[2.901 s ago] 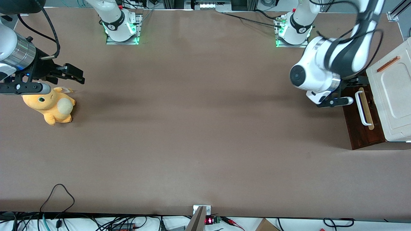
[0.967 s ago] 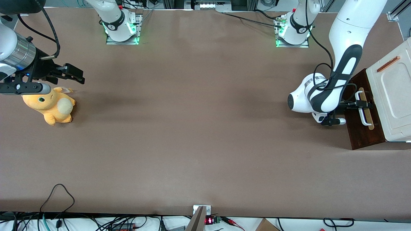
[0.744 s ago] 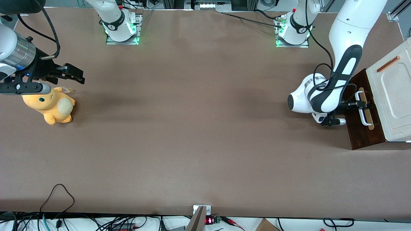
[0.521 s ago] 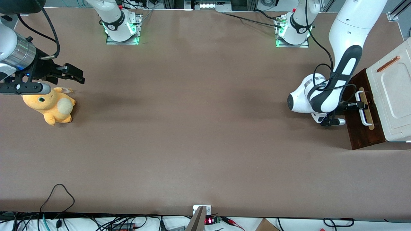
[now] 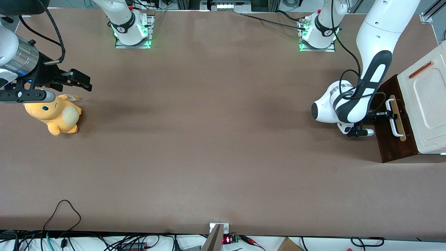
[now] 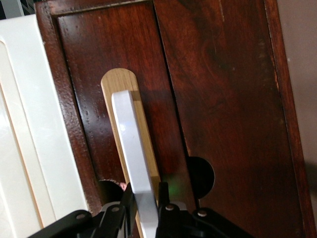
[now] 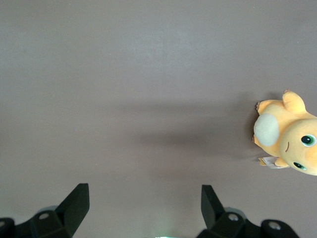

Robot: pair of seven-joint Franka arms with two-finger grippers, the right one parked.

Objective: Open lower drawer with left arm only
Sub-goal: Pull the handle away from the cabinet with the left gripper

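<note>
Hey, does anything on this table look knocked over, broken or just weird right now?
Only the orange plush toy, lying on its side toward the parked arm's end. The lower drawer looks sound, and the left arm's hand is shut on its white handle.

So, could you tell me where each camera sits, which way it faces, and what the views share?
Front view: high above the table, looking down; shows the left arm and its gripper at the lower drawer.
Left wrist view: on that arm, facing the drawer front; gripper shut on the white handle.
Right wrist view: on the parked arm, looking down at the plush toy.
Shared: the toy with the front view.
</note>
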